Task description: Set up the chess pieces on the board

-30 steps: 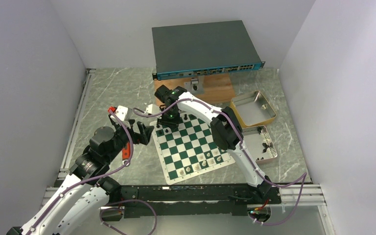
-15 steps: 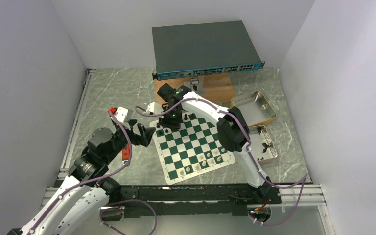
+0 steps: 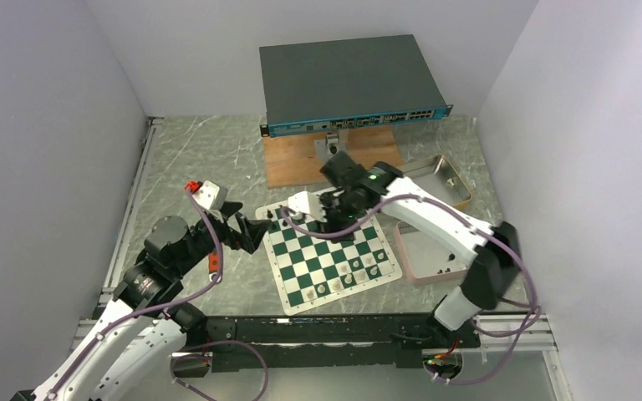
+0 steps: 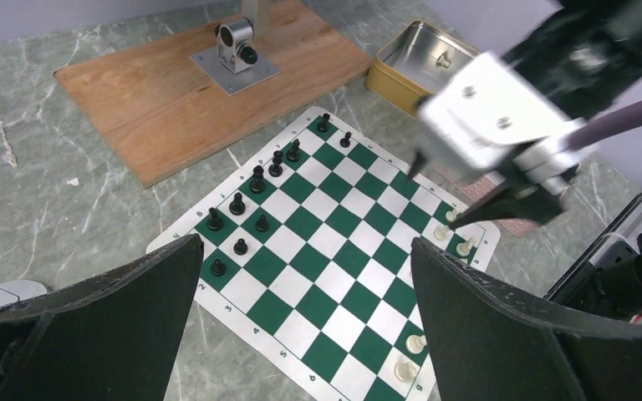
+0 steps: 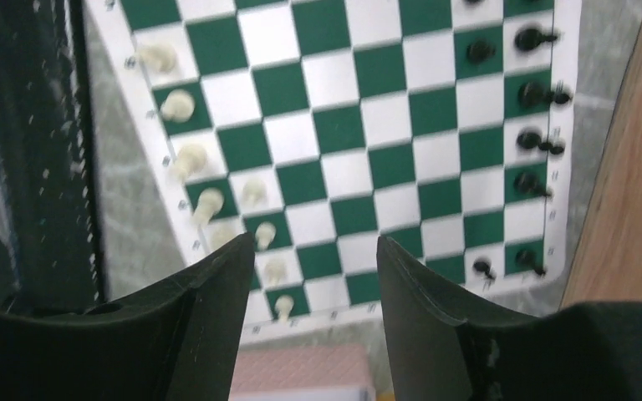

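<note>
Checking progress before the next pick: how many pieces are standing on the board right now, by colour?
Black pieces: 10
White pieces: at least 8 (that end is blurred and partly hidden, so there may be more)
Total: at least 18

Left hand (image 4: 305, 251) and right hand (image 5: 313, 246) spread, empty.

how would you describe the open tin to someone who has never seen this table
Start at the green and white chess board mid-table and go past its far right corner, right of the wooden plank. The tin sits there, open and rectangular. Its gold walls and shiny silver inside set it apart from the pink tray next to it, nearer the arms.
</note>
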Controlling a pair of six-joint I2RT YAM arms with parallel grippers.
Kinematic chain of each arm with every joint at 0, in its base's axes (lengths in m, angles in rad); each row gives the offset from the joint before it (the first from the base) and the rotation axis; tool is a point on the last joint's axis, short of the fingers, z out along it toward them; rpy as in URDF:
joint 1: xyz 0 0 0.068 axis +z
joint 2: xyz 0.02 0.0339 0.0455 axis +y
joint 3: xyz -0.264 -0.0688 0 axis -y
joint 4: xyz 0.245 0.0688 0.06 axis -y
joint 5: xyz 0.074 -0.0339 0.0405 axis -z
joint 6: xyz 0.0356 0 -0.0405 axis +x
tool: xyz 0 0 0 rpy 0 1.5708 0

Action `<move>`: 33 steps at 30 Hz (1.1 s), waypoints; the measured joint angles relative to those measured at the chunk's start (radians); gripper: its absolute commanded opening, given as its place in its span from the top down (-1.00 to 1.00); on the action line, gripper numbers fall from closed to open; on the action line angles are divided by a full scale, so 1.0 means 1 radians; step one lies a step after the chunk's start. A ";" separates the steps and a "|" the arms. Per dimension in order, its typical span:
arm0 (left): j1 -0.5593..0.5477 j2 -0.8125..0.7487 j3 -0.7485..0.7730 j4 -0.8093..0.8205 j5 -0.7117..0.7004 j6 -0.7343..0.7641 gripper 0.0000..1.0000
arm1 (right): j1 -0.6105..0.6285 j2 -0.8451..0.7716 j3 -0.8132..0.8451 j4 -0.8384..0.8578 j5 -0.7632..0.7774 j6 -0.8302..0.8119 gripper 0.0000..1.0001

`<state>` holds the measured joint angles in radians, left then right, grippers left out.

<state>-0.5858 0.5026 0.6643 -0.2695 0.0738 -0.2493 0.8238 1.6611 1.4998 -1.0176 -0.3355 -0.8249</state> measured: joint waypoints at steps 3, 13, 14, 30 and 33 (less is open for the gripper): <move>0.000 0.022 0.022 -0.012 -0.001 0.000 -0.99 | -0.072 -0.157 -0.111 -0.005 -0.046 -0.025 -0.26; 0.013 0.101 0.058 -0.060 -0.056 0.000 -0.99 | -0.743 -0.730 -0.408 0.233 -0.153 0.124 -0.99; 0.017 0.106 0.061 -0.066 -0.067 0.000 -0.99 | -0.806 -0.771 -0.436 0.270 -0.171 0.170 -0.99; 0.033 0.170 0.254 -0.227 -0.225 0.032 -0.99 | -1.109 -0.912 -0.527 0.435 -0.209 0.676 -0.99; 0.033 0.190 0.258 -0.230 -0.224 0.031 -0.99 | -1.109 -0.928 -0.527 0.461 -0.137 0.755 -0.99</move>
<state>-0.5526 0.6926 0.9222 -0.4992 -0.1501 -0.2188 -0.2855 0.7330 0.9730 -0.5564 -0.4725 -0.0700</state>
